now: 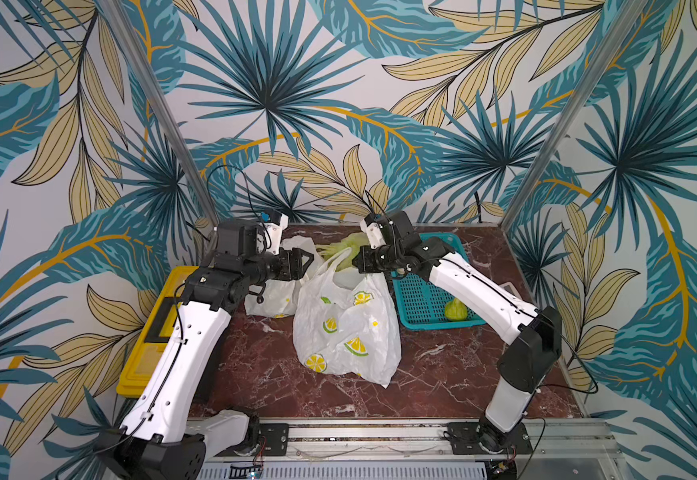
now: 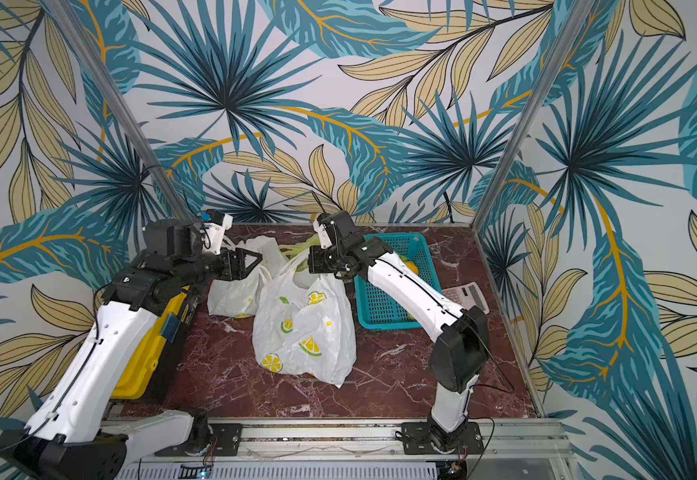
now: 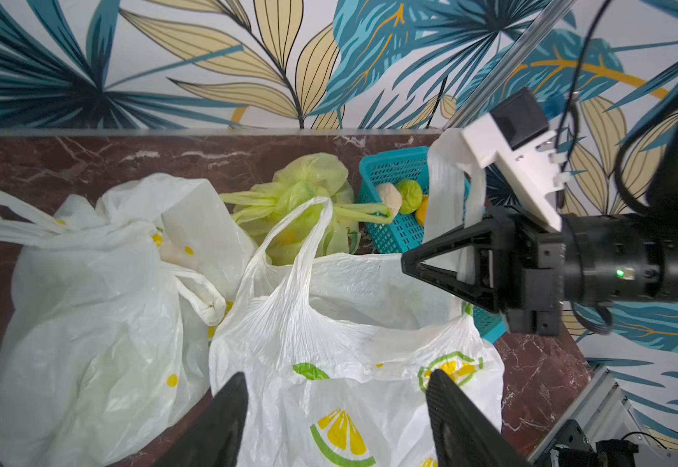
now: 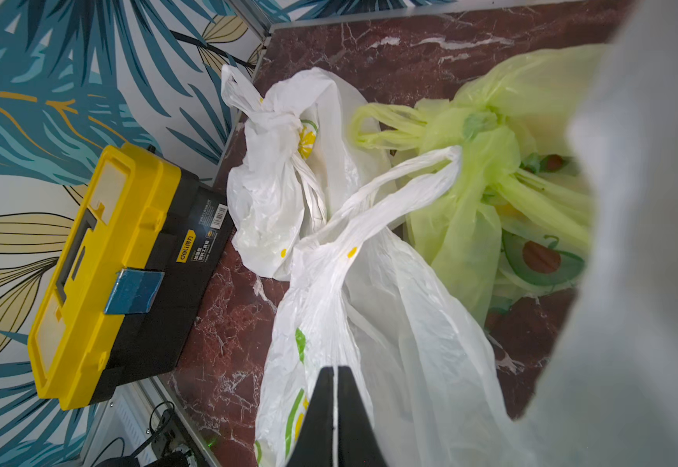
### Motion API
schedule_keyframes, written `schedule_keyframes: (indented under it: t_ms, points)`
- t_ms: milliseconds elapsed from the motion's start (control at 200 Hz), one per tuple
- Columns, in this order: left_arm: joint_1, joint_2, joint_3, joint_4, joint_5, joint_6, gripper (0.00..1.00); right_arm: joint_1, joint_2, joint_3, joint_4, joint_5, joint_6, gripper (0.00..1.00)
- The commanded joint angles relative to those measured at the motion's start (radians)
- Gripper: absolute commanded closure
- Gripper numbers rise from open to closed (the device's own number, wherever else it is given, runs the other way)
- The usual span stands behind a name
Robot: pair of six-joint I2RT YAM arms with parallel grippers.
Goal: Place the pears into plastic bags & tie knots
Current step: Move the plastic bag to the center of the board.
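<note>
Three bags on the worktop [image 1: 255, 374] and only one looks unfinished. The front white bag [image 1: 347, 328] sits below the middle of the frame in both top views with its mouth untied. The second white bag [image 1: 272, 297] just up-left of it and the yellow-green bag [image 3: 301, 190] behind them both look knotted to me.

My right hand [image 3: 408, 263] is clamped shut on one loop, call it the pinched handle [image 3: 446, 194]. The free handle [image 3: 309, 250] stands up on its own. My left hand [image 3: 335, 380] is spread wide over the bag with nothing in it.

What worries me:
- That film is thin and slick, so a hard tug could slide the pinched handle out of the right hand and the whole mouth flops.
- If I go for the free handle with the left hand and close too low, I'd guess I grab bag wall along with it. Then the knot comes out lumpy or won't cinch.
- Pull both loops too far sideways and the bag could tip into the second white bag.
- A green pear [image 1: 455, 309] sits in the teal basket [image 1: 421, 299], right of centre, and a cream pear [image 3: 390, 198] lies further back in it. Knot now and those get stranded.

Can't tell how many pears are inside the bag.
</note>
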Motion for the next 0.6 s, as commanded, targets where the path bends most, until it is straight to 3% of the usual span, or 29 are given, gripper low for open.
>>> schedule_keyframes:
  t_ms: [0, 275, 506, 596]
  points:
    - [-0.057, 0.099, 0.012, 0.015, -0.079, 0.064, 0.26, 0.002, -0.047, -0.04, 0.05, -0.05, -0.016, 0.92]
    - [-0.075, 0.381, 0.067, 0.136, -0.067, 0.172, 0.19, 0.001, -0.059, -0.103, 0.089, -0.087, -0.016, 0.92]
    - [-0.102, 0.496, 0.058, 0.136, -0.317, 0.225, 0.2, -0.003, -0.051, -0.124, 0.126, -0.12, 0.001, 0.91]
    - [-0.114, 0.553, 0.101, 0.135, -0.361, 0.226, 0.25, -0.004, -0.046, -0.132, 0.135, -0.124, 0.006, 0.91]
